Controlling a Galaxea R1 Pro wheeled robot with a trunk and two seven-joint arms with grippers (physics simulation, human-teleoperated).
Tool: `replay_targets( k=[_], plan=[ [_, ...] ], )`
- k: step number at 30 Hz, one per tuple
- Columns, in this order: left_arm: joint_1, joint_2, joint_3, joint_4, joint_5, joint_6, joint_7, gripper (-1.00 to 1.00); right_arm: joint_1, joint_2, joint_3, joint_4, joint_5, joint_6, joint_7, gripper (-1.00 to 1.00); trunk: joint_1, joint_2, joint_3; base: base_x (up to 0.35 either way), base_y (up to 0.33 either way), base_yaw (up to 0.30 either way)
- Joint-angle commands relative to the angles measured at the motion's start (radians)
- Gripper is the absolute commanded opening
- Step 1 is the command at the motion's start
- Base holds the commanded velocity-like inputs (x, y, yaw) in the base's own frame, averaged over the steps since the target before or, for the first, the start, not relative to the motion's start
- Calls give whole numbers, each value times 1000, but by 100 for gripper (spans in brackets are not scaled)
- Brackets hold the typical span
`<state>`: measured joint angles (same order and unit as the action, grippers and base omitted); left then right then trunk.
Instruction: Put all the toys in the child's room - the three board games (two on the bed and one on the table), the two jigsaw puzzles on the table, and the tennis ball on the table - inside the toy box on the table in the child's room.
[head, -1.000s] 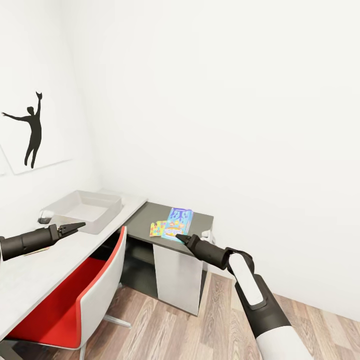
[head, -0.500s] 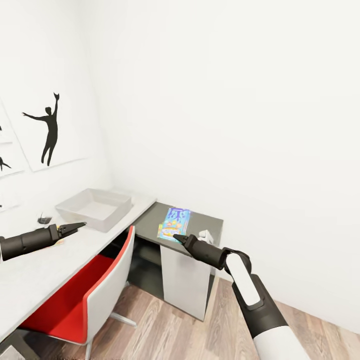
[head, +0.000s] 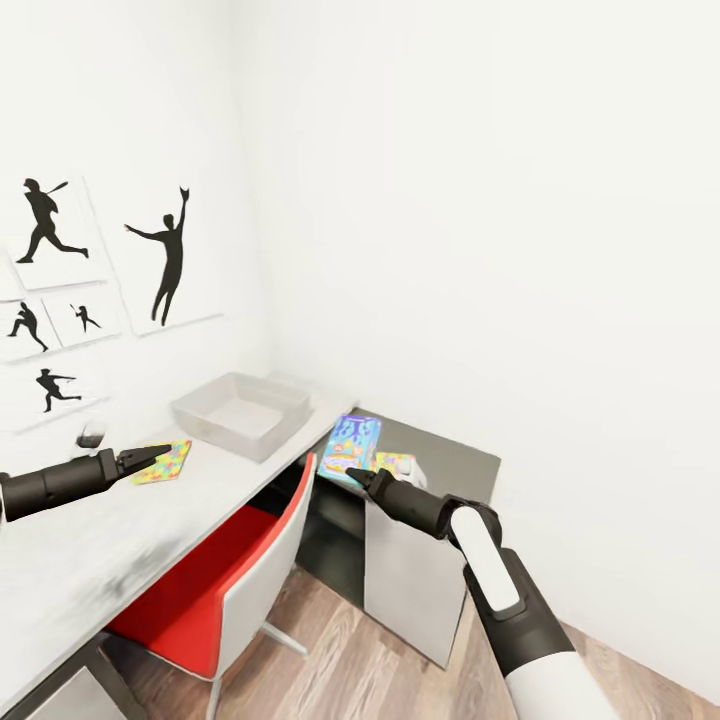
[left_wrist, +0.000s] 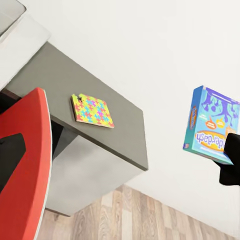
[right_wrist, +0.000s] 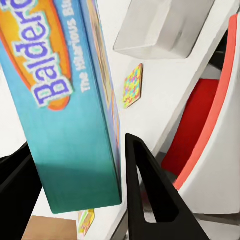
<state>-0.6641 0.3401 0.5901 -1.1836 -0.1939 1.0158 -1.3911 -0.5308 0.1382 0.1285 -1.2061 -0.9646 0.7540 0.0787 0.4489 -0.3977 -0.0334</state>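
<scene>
Blue Balderdash board game (head: 352, 446) is clamped in our right gripper (head: 358, 477), left gripper (head: 152, 456) looks open and empty, toy box (head: 243, 412) at 11 o'clock looks empty, both jigsaw puzzles (head: 163, 462) still out.

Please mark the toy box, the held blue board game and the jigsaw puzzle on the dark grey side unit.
toy box (head: 232, 437): head view, near outer wall.
blue board game (left_wrist: 210, 122): left wrist view, middle of printed cover.
jigsaw puzzle (left_wrist: 92, 110): left wrist view, middle of tile.
</scene>
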Motion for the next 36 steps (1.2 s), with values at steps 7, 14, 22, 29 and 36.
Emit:
replay_targets(
  k=[7,14,22,29,36],
  plan=[
    [-2,-1,0,-2,-11,10,-9,100,-44,3,-1,-1,-3,5,-35,-100,1,-2,-2,249,-202,174],
    [-2,-3,1,-2,-10,10,-9,100,-221,36,-1,2,-12,38,-186,-100,1,-2,-2,77,-67,280],
    [-2,-3,1,-2,-10,10,-10,100,-308,36,-1,77,-17,57,-275,-100,1,-2,-2,12,-7,288],
    [-2,-4,0,-2,-10,10,-11,100,-312,36,-2,105,-16,57,-281,-100,1,-2,-2,171,-77,289],
    [-2,-4,0,-2,-10,10,-11,100,-311,36,-1,105,-15,54,-281,-100,1,-2,-2,166,-8,272]
  ],
)
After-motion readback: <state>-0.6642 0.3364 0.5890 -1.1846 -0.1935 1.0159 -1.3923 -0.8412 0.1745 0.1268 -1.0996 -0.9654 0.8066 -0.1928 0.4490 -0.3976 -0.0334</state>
